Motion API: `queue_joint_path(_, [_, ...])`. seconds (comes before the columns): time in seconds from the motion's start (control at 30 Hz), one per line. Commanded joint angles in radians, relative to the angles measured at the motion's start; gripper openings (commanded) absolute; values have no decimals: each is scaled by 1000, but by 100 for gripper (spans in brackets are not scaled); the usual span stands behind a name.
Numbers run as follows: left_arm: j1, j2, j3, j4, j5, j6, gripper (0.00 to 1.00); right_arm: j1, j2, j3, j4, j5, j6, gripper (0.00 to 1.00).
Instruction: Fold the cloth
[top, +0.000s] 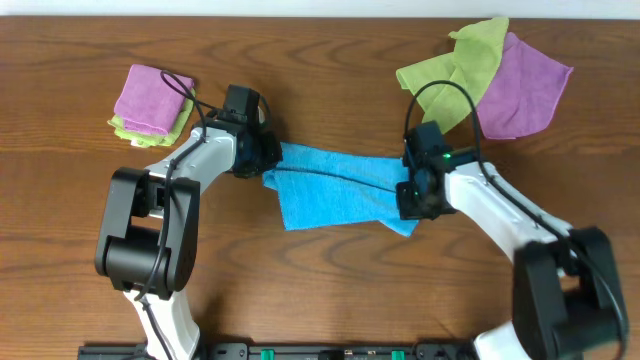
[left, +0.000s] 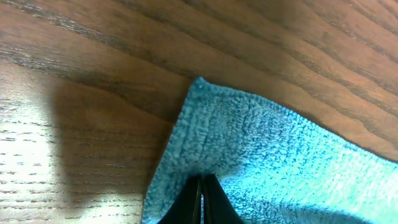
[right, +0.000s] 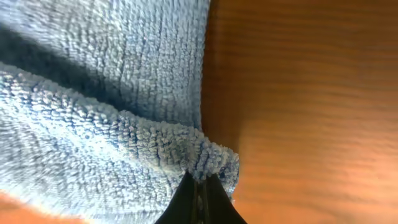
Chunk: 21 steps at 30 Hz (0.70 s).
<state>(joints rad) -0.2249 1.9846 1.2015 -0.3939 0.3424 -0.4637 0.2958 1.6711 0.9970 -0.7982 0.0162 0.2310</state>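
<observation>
Wood-grain surface (top: 330, 290) carries a rumpled sky-blue cloth (top: 330, 195) at centre, a folded purple-on-green stack (top: 150, 100) far left, and a loose lime-green cloth (top: 460, 65) and purple cloth (top: 525, 85) far right.

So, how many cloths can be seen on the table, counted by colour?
blue cloth: 1
purple cloths: 2 (folded, left; loose, right)
lime-green cloths: 2 (under the left purple one; loose, right)
Total: 5
</observation>
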Motion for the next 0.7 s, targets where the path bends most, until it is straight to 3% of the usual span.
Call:
queue_joint_path(0.0, [11,55,-20,-26,-53,16,5,-7,-113,29,-36,5,46,2])
queue_joint_path(0.17, [11,55,-20,-25,-53,10,6,-6,-233,29,-152,-82,61,1])
queue_joint_path(0.37, [11,55,-20,-26,-53,8,6,-6,-256,29,-267,-170,61,2])
queue_joint_path(0.43, [11,55,-20,-25,-53,2,6,-6,-256,29,-296,-197,61,20])
queue_joint_path(0.47, [11,55,-20,-25,-53,2,6,-6,-256,29,-306,-209,61,17])
queue_joint_path(0.5, [11,55,-20,-25,-53,2,6,-6,-256,29,-315,-212,61,2])
queue_joint_path(0.67, [11,55,-20,-26,-53,2,6,14,-257,29,-348,-216,64,1])
